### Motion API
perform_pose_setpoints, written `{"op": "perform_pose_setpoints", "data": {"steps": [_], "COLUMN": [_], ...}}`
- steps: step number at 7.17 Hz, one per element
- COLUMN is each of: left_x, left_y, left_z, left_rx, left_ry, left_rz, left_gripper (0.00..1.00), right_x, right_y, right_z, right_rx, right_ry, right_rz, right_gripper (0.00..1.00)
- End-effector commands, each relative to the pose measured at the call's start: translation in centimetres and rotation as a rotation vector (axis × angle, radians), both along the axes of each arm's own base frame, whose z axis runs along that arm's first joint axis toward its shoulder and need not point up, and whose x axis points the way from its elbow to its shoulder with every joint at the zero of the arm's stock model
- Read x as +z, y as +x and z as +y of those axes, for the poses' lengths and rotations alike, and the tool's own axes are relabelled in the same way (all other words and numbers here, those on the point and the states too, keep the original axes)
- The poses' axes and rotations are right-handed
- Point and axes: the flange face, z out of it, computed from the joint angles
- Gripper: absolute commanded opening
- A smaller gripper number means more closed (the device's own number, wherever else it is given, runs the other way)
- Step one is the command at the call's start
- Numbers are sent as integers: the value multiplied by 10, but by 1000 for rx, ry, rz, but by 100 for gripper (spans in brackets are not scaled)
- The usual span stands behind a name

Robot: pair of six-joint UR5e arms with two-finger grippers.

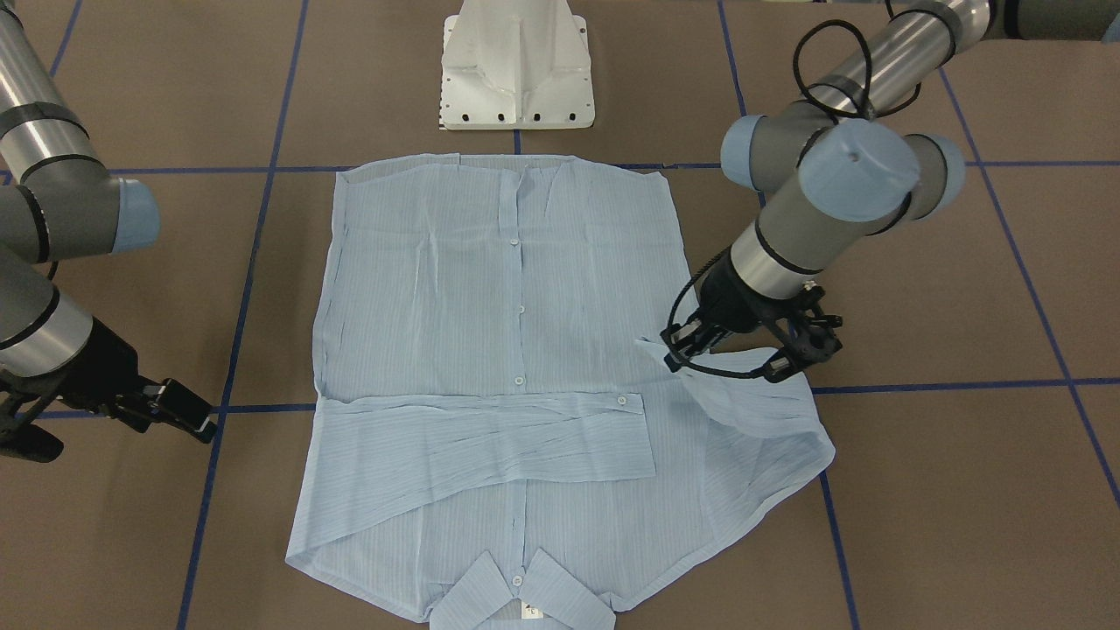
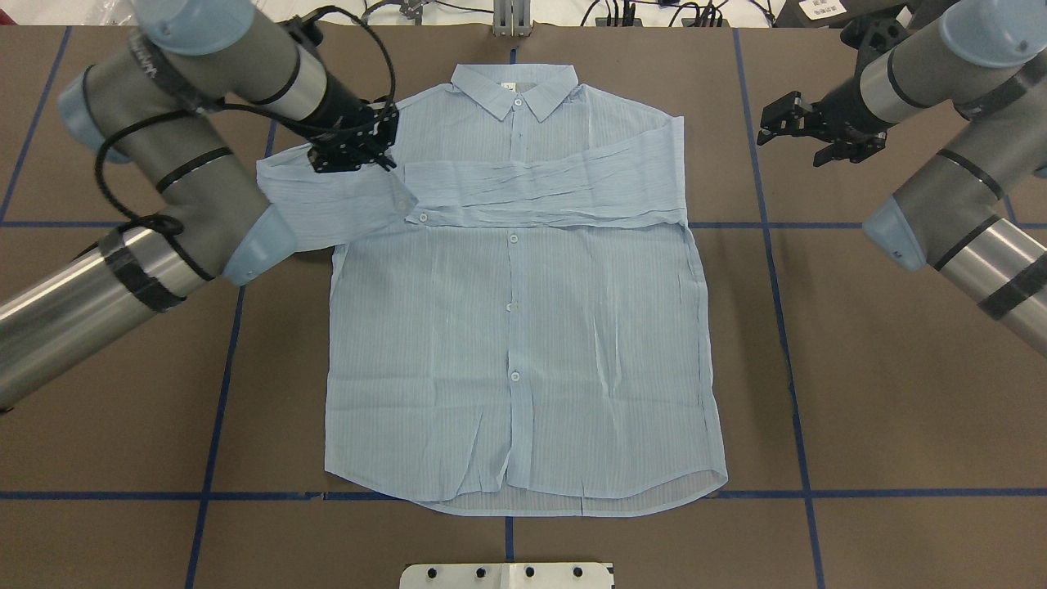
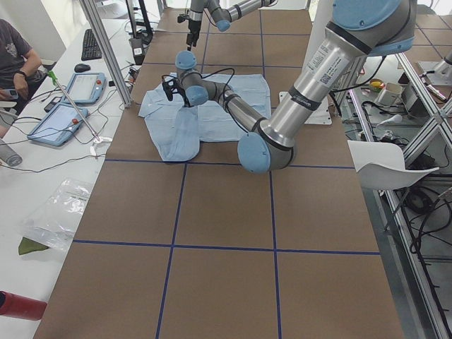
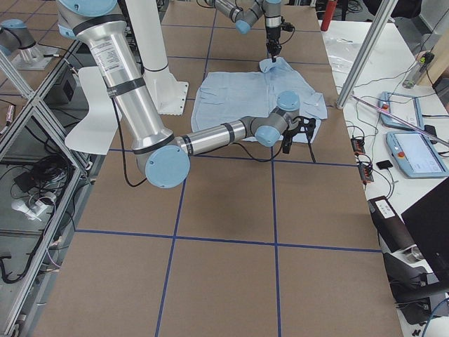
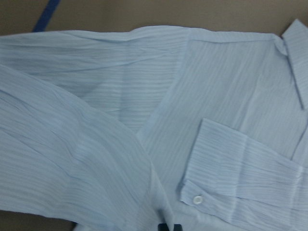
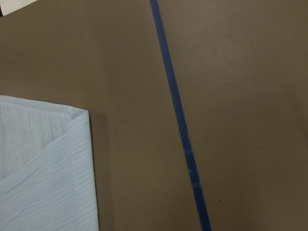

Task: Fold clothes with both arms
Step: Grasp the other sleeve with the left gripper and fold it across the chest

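The brown desk (image 2: pixel 900 393), ruled with blue tape lines, runs out under and well past both pincers. The pale blue striped button-up shirt (image 2: pixel 515 327) lies flat on it, front up and buttoned, between the two pincers. Its hem is towards the robot and well apart from either of them.

The left arm (image 2: pixel 188 164) reaches in over the shirt's shoulder area. The right arm (image 2: pixel 924 74) stops short of the garment (its wrist camera shows mostly bare desk and one folded shirt corner).

One sleeve (image 2: pixel 556 188) is folded straight across the chest, its cuff ending just beside the left pincer. The free sleeve (image 2: pixel 327 200) trails from the left pincer outward and away from the robot, partly raised off the desk.

The left pincer (image 2: pixel 356 155) is closed on the upper edge of that free sleeve, and the cloth rises to its black fingers. The right pincer (image 2: pixel 769 124) hovers near the shirt's opposite shoulder, apart from the cloth, its fingers spread with nothing between them.

The pointed collar (image 2: pixel 515 86) lies between the pincers, a little farther from the robot than both. A white cuff button (image 2: pixel 424 217) sits just beside the left pincer, on its robot-facing side.
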Motion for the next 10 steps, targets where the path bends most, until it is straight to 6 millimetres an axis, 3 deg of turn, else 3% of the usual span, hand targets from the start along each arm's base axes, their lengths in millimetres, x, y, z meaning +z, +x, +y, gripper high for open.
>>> {"op": "perform_pose_setpoints", "data": {"steps": [1, 3, 5, 7, 10], "left_x": [-101, -108, -99, -106, -121], "left_y": [78, 109, 147, 159, 180], "left_z": [-26, -4, 7, 17, 15], "left_rx": [-128, -154, -182, -185, -219], "left_ry": [-128, -205, -157, -146, -123], "left_rz": [39, 125, 163, 165, 156], "left_gripper": [0, 0, 0, 2, 13], "right_x": [16, 20, 24, 25, 31], "right_y": [10, 11, 12, 14, 17], "right_z": [3, 3, 5, 4, 6], "right_rx": [-2, 0, 2, 5, 8], "right_ry": [-2, -6, -10, -10, -20], "right_rz": [16, 21, 24, 26, 32], "right_gripper": [99, 100, 100, 100, 100]}}
